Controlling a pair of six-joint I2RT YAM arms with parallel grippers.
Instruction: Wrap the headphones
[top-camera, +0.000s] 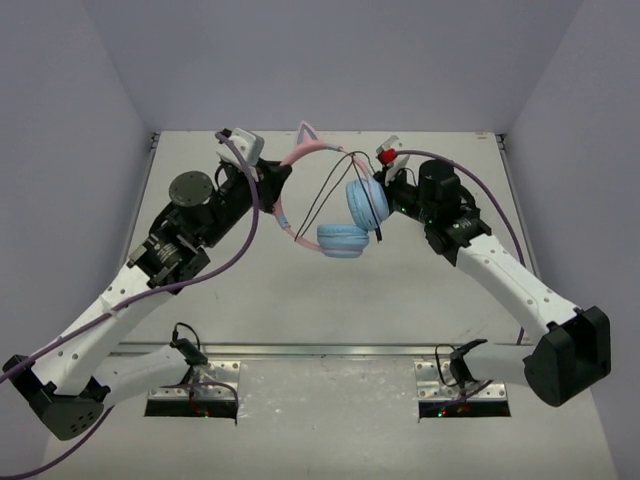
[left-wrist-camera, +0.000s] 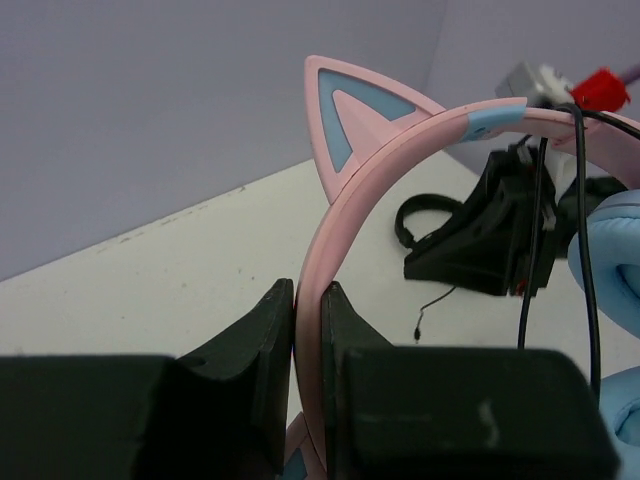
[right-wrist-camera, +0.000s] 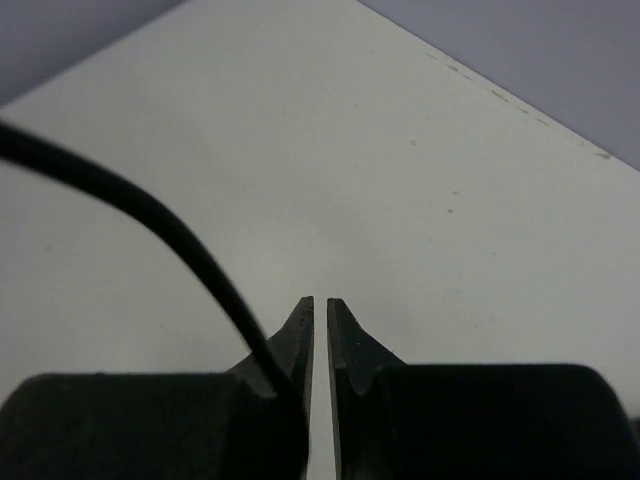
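Your left gripper (left-wrist-camera: 310, 292) has its fingers (left-wrist-camera: 255, 340) clamped on the pink headband (left-wrist-camera: 335, 225), just below a cat ear (left-wrist-camera: 352, 120). It holds the headphones (top-camera: 365, 200) up off the table (top-camera: 400, 300), between the two arms and toward the far side. From above, you see one light blue earcup (top-camera: 368, 198) hanging close against your right gripper (top-camera: 383, 186). The other earcup (top-camera: 340, 240) hangs lower, nearer the arm bases. The thin black cable (top-camera: 325, 190) loops across the open arc of the headband. On your right wrist view the fingers (right-wrist-camera: 360, 350) are drawn almost together, with only a thin slit between them. The cable sweeps in from the left and meets the left finger at that slit. You cannot tell from here whether it is actually pinched.
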